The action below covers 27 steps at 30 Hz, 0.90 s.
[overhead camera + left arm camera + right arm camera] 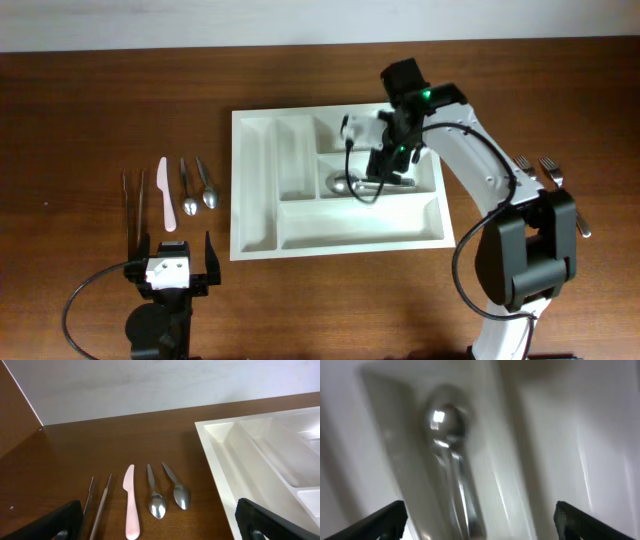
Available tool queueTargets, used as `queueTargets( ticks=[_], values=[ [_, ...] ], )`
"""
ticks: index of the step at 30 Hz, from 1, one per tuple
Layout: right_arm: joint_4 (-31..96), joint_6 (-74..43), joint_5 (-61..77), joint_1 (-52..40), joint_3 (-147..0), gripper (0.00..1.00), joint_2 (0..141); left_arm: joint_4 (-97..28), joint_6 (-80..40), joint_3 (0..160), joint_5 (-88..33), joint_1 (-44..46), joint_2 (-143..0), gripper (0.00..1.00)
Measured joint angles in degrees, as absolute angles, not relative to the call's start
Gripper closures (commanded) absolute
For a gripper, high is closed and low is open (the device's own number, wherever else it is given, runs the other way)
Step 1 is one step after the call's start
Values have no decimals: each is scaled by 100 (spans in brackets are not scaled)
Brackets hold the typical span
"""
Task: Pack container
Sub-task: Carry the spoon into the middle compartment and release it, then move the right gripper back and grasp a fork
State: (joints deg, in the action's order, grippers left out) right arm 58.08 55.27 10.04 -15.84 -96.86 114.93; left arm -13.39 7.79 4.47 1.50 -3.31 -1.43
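One tray (255, 200) set at the table (100, 100) centre, two spoons laid in its middle long compartment, right gripper (383, 172) held above them, fingers apart, left gripper (176, 243) spread wide by the front-left corner.

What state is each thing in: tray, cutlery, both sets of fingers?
container: flat on table, two spoons in middle long compartment.
spoons in tray: lying loose, ungripped.
right gripper: fingers open, above those spoons.
left gripper: fingers open, empty.
pink knife: lying on table, left of container.
two spoons: same, beside the knife.
metal chopsticks: same, leftmost.
forks: on table right of container, partly hidden.
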Motion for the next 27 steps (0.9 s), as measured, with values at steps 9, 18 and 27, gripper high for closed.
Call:
queueTargets(
  ticks=[9, 18, 27],
  values=[
    [7057, 3164, -360, -287, -10667, 11, 11493, -1339, 779, 447, 150, -331, -143, 1],
    [6871, 2652, -644, 1387, -10501, 18, 11493, -1339, 777, 447, 150, -333, -143, 1],
    [6080, 2547, -589, 2215, -9577, 13, 11493, -1339, 777, 447, 150, -331, -143, 1]
  ],
)
